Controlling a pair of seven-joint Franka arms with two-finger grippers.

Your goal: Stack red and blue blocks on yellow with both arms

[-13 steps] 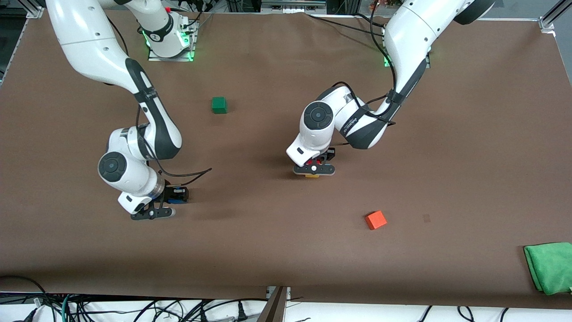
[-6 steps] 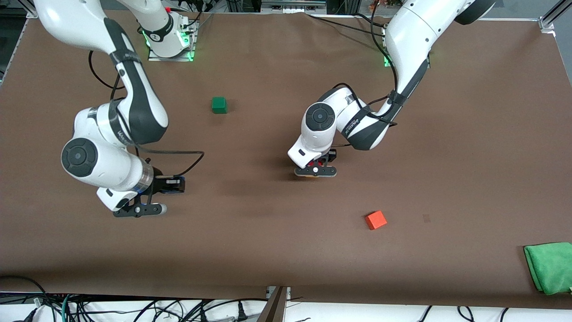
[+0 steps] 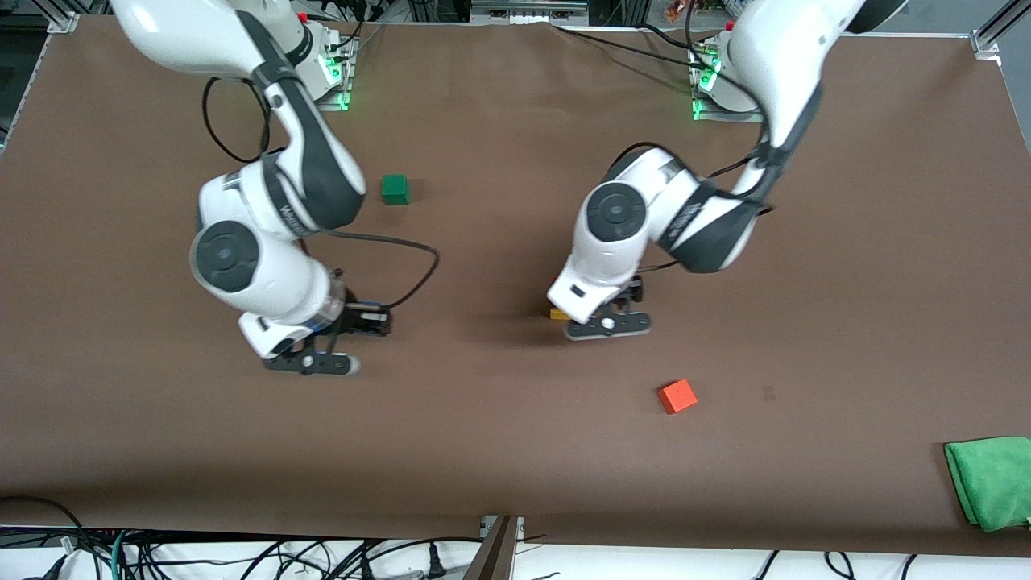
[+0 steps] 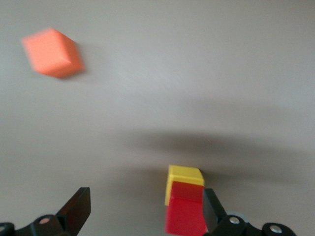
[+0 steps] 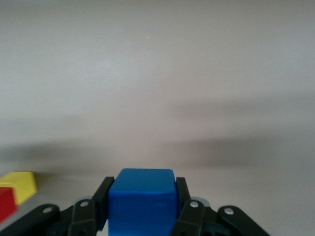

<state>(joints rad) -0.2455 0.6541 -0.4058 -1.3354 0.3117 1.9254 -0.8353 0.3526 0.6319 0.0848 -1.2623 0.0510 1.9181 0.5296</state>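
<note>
Left gripper (image 4: pixel 142 219) spread wide, empty, up over table higher than red block (image 4: pixel 185 212); red sits on yellow cube (image 4: pixel 184 179). Right gripper (image 5: pixel 141 206) clamps blue block (image 5: pixel 141 199), airborne over table toward right arm's end. Orange cube (image 3: pixel 677 395), green cube (image 3: pixel 395 188) well apart; green cloth (image 3: pixel 991 480) at table edge.

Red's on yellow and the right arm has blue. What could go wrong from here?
1. One finger of the open left tool sits higher than the red block on the yellow block; a move back down could topple it.
2. The left tool hangs close to the stack, so the right tool, carrying the blue block, might collide with it.
</note>
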